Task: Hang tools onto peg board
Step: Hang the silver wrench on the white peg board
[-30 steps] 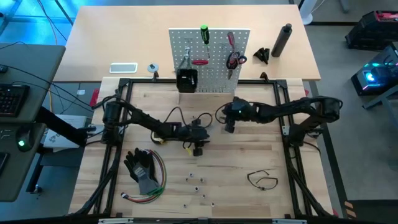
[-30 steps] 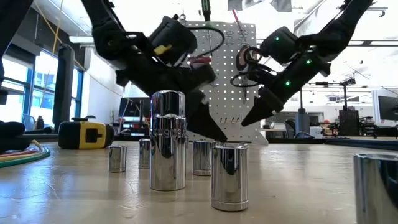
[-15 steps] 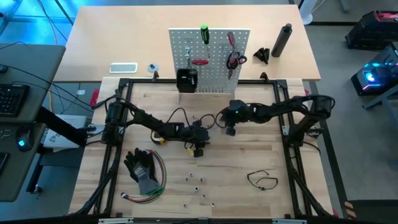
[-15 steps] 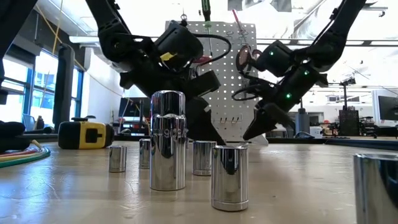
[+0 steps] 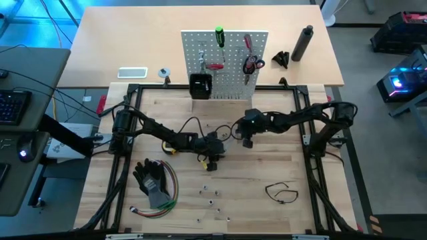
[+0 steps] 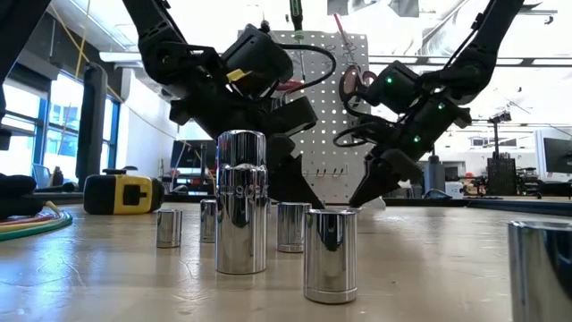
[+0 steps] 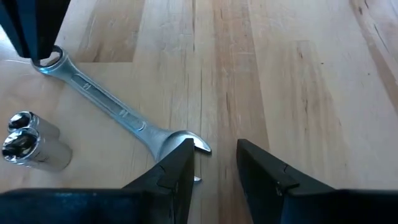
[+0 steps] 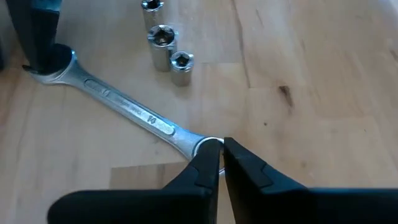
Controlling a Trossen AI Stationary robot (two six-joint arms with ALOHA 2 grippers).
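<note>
At mid-table, right hand [image 8: 219, 163] pinches the wrench's [image 8: 124, 106] ring end; left hand [image 7: 214, 163] stands open beside it.

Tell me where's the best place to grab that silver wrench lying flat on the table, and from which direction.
Probably at an end, from above. The wrench lies flat on the wooden tabletop, so only its thin edges offer purchase. The right gripper is already closed on the ring end; the left gripper sits at the open-jaw end. The flat shank between would suit a centred pinch.

Two dark, matte-black jointed arms were seen — the left arm [image 5: 157, 131] marked by a yellow tag and looped black cable, the right arm [image 5: 293, 120] dotted with green lights.
</note>
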